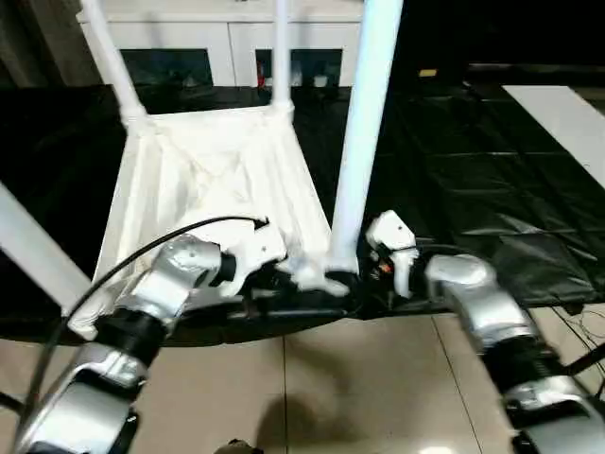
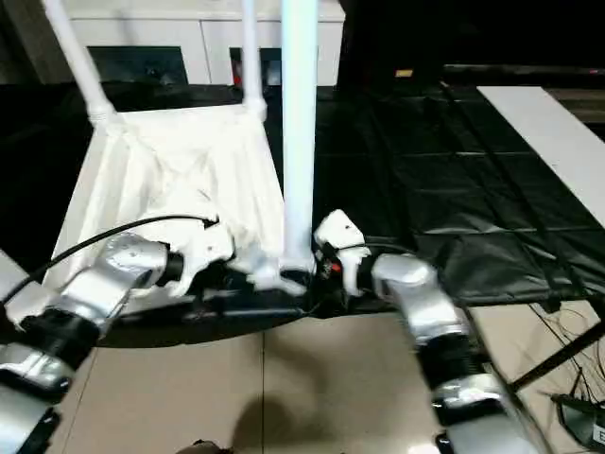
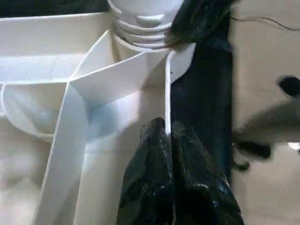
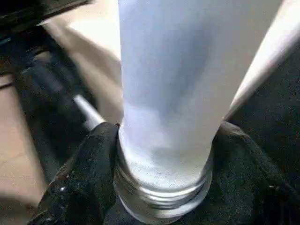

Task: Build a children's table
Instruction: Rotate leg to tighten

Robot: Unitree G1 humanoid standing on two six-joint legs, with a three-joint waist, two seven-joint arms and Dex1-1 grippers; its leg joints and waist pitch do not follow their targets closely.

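A leg [image 1: 364, 132] is being seated in the near corner socket [image 1: 321, 276] of the upturned table top [image 1: 213, 180], which lies on the black tabletop [image 1: 492, 189]. The right hand [image 4: 161, 187] is clenched around the leg's threaded base; the left hand [image 3: 171, 178] pinches the top's edge rib. Further turning seems needed next. Two far legs [image 1: 112, 57] already stand; a cabinet [image 1: 227, 43] is behind.
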